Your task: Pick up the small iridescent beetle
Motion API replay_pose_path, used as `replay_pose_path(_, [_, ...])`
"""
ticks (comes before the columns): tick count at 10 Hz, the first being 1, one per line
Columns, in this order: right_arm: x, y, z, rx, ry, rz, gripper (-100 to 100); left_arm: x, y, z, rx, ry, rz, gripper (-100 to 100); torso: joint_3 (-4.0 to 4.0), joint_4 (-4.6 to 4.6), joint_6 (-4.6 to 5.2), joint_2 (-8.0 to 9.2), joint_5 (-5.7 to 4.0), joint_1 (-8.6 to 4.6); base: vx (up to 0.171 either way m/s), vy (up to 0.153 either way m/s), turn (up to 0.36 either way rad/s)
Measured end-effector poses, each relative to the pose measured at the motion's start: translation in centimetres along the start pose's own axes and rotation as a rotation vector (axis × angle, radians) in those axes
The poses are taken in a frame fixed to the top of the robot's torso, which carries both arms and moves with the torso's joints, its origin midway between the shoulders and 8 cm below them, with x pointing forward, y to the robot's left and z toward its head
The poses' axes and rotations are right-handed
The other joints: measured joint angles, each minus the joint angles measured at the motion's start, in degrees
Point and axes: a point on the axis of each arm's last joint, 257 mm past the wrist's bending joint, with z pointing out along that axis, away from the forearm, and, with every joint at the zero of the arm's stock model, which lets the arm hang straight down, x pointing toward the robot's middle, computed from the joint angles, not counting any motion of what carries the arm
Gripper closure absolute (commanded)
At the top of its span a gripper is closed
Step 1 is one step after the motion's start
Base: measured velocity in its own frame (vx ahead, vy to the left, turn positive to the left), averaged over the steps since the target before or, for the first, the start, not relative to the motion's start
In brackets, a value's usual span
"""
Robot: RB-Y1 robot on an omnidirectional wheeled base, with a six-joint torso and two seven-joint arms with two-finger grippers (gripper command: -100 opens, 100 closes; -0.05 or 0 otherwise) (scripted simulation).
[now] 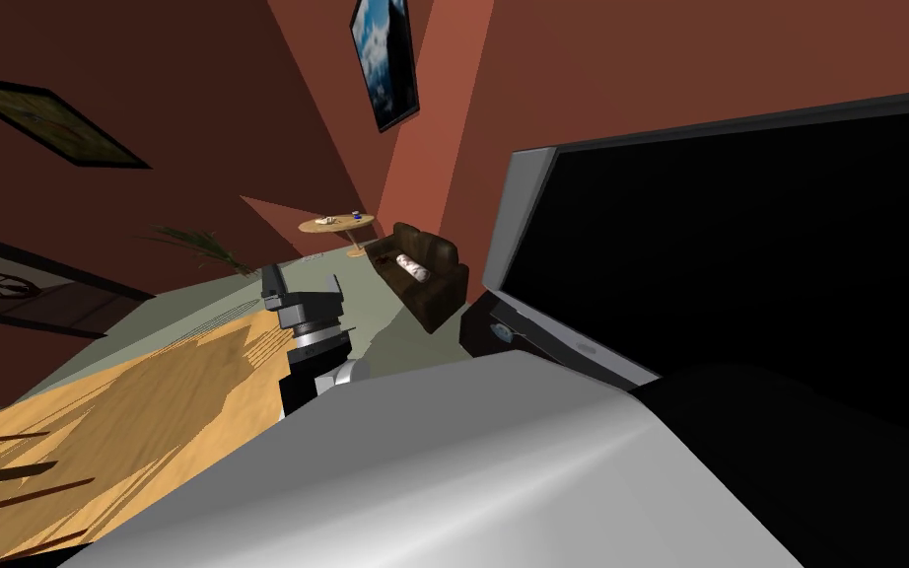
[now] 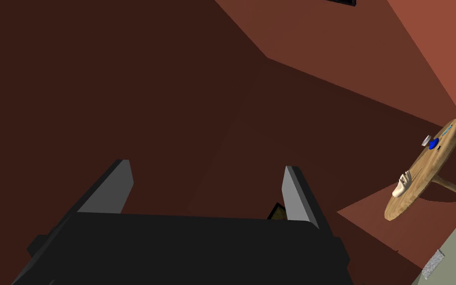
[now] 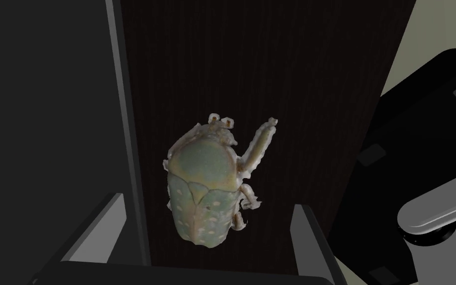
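A pale green beetle [image 3: 205, 193] with cream spots and whitish legs lies on a dark brown striped surface [image 3: 281, 74]. My right gripper [image 3: 209, 230] is open and hangs close over it. The beetle's rear half sits between the two fingers, touching neither. A light grey upright strip [image 3: 125, 123], with a dark flat face beside it, runs just past one finger [image 3: 108, 227]. My left gripper [image 1: 303, 284] is raised in front of my chest, open and holding nothing [image 2: 206, 167].
A large television [image 1: 738, 247] with a grey bezel stands close on my right, on a dark stand [image 1: 482, 330]. Farther off are a brown sofa [image 1: 423, 271] and a round wooden table [image 1: 336, 223] carrying small items. Tan wooden flooring [image 1: 127, 414] lies to the left.
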Motion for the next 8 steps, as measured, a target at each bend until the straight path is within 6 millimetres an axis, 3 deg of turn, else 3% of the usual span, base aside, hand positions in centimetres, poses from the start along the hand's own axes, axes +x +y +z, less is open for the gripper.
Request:
replay_pose_path(4, [-0.5,2.2,2.0,-0.004,0.002,0.019,-100,0.0,0.0,0.0,0.0,0.0,0.0,0,0.11,0.04,-0.01,0.18,-0.04,-0.12,-0.018,-0.02,0.059])
replay_pose_path(5, [-0.5,2.3,2.1,-0.003,0.003,0.018,100,0.0,0.0,0.0,0.0,0.0,0.0,0,0.09,0.04,0.01,0.15,-0.02,-0.07,0.0,0.0,0.0])
replay_pose_path(8, [-0.5,2.0,2.0,0.001,0.004,0.018,100,0.0,0.0,0.0,0.0,0.0,0.0,0,0.05,0.0,0.04,0.11,-0.12,-0.09,0.0,0.0,0.0])
